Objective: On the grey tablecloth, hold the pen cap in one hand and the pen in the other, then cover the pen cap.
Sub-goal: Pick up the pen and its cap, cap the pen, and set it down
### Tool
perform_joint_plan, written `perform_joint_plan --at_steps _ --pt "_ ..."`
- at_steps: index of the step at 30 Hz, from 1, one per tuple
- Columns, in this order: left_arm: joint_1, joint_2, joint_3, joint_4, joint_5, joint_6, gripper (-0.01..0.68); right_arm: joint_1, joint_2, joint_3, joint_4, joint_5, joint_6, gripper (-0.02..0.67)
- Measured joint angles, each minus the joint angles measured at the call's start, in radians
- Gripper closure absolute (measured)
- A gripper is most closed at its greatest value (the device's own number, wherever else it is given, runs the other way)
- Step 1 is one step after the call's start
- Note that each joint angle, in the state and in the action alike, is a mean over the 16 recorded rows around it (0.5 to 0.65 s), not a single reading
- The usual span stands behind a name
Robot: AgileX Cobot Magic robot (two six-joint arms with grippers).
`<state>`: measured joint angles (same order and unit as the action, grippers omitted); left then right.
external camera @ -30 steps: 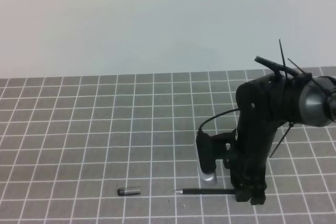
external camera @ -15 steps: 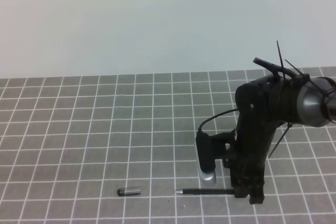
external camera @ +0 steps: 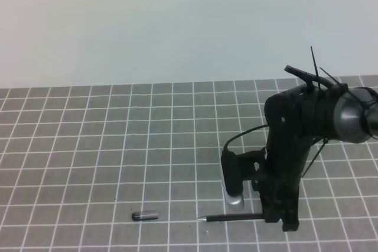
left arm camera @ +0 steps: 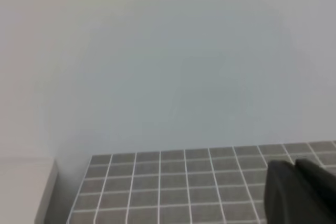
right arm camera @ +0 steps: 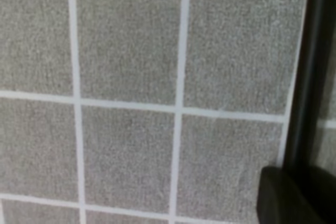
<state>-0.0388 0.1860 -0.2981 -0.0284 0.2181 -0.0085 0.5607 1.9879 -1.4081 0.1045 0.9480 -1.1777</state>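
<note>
Looking down from the high view, the right tool (external camera: 282,219) stands at the near right of the cloth (external camera: 88,146), its jaws drawn together on the back end of the pen (external camera: 231,218). That pen lies nearly level along a grid row, its silvery tip pointing left toward the cap (external camera: 146,215), which rests on its side well apart from the tip and untouched. A small camera with a silver base hangs off the right arm just above the pen's middle, and cable ties stick up from the arm's upper joint.

Only the high view shows both pen and cap together; the cap appears in neither wrist view.

Seen from the right wrist, the cloth (right arm camera: 126,103) fills the frame at very close range, its white lines crossing coarse grey weave. The pen (right arm camera: 304,77) runs as a dark bar down the right edge, and a dark finger (right arm camera: 283,195) of the tool sits at the bottom right corner against it. The tip is out of frame here.

From the left wrist view, mostly pale wall shows, with the far part of the cloth (left arm camera: 173,182) along the bottom and a blurred dark piece of the left tool (left arm camera: 302,192) at the lower right. Its jaws are closed with nothing between them. The left arm does not appear in the high view.
</note>
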Motion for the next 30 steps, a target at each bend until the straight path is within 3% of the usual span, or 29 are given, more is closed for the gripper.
perform_joint_plan --at_steps 7,21,30 --pt "0.001 0.044 -0.079 -0.06 0.126 0.137 0.674 0.0 -0.023 -0.065 0.028 0.13 0.011 0.648" --pt "0.001 0.386 -0.435 -0.42 0.614 0.767 0.674 0.0 -0.042 -0.204 0.15 0.354 0.174 0.652" --pt "-0.002 0.711 -0.629 -0.527 0.891 0.893 0.675 -0.007 -0.042 -0.207 0.083 0.359 0.373 0.652"
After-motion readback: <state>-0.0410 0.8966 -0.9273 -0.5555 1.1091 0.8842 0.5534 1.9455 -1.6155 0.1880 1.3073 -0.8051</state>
